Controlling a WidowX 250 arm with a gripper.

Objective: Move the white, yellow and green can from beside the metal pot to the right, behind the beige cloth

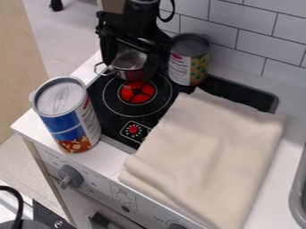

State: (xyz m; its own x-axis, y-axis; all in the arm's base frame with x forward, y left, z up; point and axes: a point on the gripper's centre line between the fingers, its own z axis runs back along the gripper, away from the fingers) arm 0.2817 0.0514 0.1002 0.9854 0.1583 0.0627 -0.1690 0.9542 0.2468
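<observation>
Camera view: the tool [129, 70] hangs near the top edge, its fingers wide apart with the metal pot [133, 62] between them; whether they touch it I cannot tell. The pot is at the back of the black stove [108, 117], its wire handle [101, 70] towards the left, just behind a red burner [137, 92]. Just right of the tool stands a can [190, 67] with a green-dotted label. A blue can [70, 123] stands upright on the white bench [112, 157], left of the stove. Folded cream cloth [206, 156] covers the stove's right part and some bench.
</observation>
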